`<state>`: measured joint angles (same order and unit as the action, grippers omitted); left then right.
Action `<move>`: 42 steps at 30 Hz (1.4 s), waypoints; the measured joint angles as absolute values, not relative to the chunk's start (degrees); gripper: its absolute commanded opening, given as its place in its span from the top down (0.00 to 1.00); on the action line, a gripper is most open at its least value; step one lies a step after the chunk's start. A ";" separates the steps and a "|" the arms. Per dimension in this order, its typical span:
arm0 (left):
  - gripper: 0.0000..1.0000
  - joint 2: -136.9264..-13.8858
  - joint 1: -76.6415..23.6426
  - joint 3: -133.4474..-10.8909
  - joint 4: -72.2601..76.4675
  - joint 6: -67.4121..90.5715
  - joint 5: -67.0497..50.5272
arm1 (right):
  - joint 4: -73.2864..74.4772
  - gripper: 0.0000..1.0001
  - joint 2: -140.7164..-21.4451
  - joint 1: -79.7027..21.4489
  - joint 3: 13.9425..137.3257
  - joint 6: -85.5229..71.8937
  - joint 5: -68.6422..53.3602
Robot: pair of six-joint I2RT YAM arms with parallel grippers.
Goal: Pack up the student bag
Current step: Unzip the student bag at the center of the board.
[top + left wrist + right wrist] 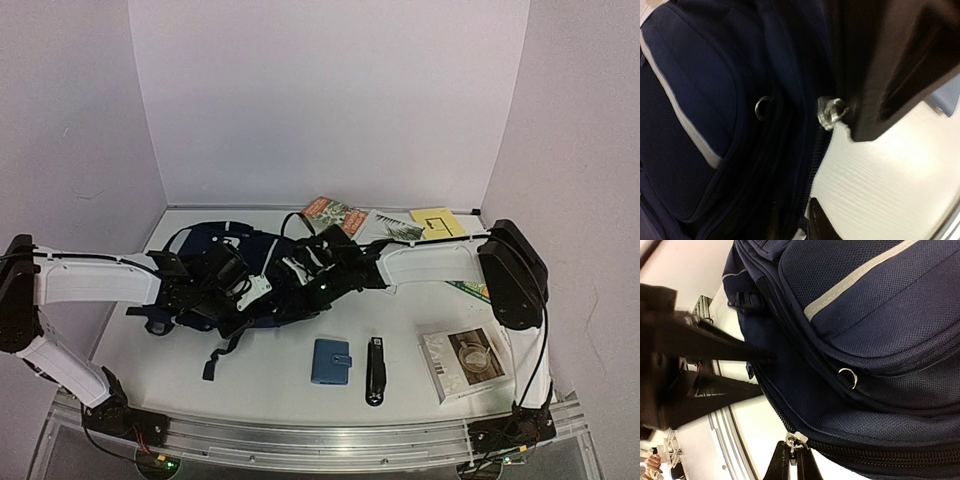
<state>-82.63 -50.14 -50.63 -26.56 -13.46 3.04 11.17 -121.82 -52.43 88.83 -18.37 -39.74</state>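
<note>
**Top external view**
- Student bag: dark navy, laid flat on the white tabletop, left of centre.
- Left end effector: set over the bag's near right part.
- Right end effector: set at the bag's right edge.
- Light-blue wallet: placed in front of the bag's right end, apart from it.
- Black oblong tool: placed farther right of the bag than the wallet.
- Printed flat box: placed well to the right of the bag.
- Books: spread behind the bag's right end.

**Left wrist view**
- The left of the view is filled by the bag's navy fabric, crossed by a pale stripe.
- Metal ring: fixed on a seam of the bag.
- Clear pull tab: seen at the bag's edge, touching the upper finger.
- The two fingers are seen apart, but whether anything is grasped cannot be told.

**Right wrist view**
- The bag's striped pocket and the metal ring are shown.
- Zipper pull: located on the bag's lower zip line.
- The right end effector is clenched on the zipper pull.
</note>
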 measured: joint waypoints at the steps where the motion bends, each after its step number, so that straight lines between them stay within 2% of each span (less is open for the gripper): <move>1: 0.92 -83.14 -50.20 -50.63 -26.69 -13.49 4.15 | 11.19 1.00 -121.82 -52.24 88.82 -18.35 -39.87; 5: 1.00 -83.43 -50.41 -50.59 -27.76 -13.04 7.48 | 10.29 1.00 -121.80 -50.47 87.35 -18.15 -40.91; 15: 1.00 -77.26 -50.18 -48.99 -32.68 -10.64 14.76 | 7.92 1.00 -121.27 -42.31 82.52 -13.73 -43.36; 22: 1.00 -76.51 -43.28 -48.65 -35.88 -10.50 16.17 | 6.36 1.00 -121.27 -45.42 82.37 -13.04 -43.00; 25: 0.97 -78.74 -41.33 -49.67 -38.05 -10.68 18.08 | 6.07 1.00 -121.25 -48.93 82.25 -13.11 -42.37; 29: 0.78 -82.75 -40.37 -50.33 -38.52 -11.65 19.70 | 6.41 1.00 -121.08 -52.32 81.67 -13.62 -42.02; 32: 0.56 -83.10 -39.59 -50.56 -38.50 -11.94 20.09 | 7.19 1.00 -121.05 -53.52 81.62 -14.25 -42.11; 34: 0.46 -80.85 -39.56 -50.57 -38.39 -12.14 19.37 | 7.78 1.00 -121.05 -53.92 81.79 -14.40 -42.09; 37: 0.41 -72.79 -42.25 -49.72 -36.44 -12.30 17.33 | 8.81 1.00 -121.14 -53.94 82.83 -14.83 -41.94; 39: 0.33 -66.49 -45.28 -49.37 -34.83 -12.38 15.25 | 9.15 1.00 -121.61 -53.92 84.34 -15.29 -41.87; 42: 0.30 -60.58 -48.64 -49.02 -32.72 -12.84 11.74 | 9.50 1.00 -122.98 -53.89 86.76 -15.95 -42.12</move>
<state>-60.58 -48.64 -49.02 -32.72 -12.84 11.74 9.50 -122.98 -53.89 86.76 -15.95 -42.12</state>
